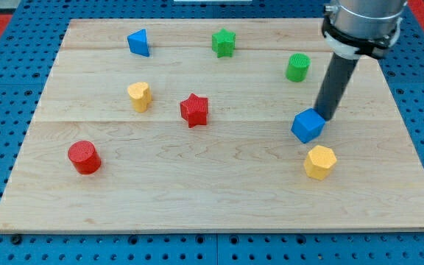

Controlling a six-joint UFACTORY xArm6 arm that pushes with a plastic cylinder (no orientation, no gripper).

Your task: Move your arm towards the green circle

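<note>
Tip [325, 118] bare, no jaws to judge | touching blue cube [308, 126] | well below green circle [297, 67] | approach not yet made

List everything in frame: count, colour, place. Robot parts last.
blue triangle: 1, blue, top left of the board
green star: 1, green, top centre
green circle: 1, green, upper right, up and to the view's left of my tip
yellow heart: 1, yellow, left of centre
red star: 1, red, centre
red circle: 1, red, lower left
blue cube: 1, blue, right side, right beside my tip
yellow hexagon: 1, yellow, just below the blue cube
wooden board: 1, light wood, fills most of the view
blue pegboard: 1, blue, surrounding the board
rod: 1, dark, from the view's top right
my tip: 1, dark, at the blue cube's upper right edge
</note>
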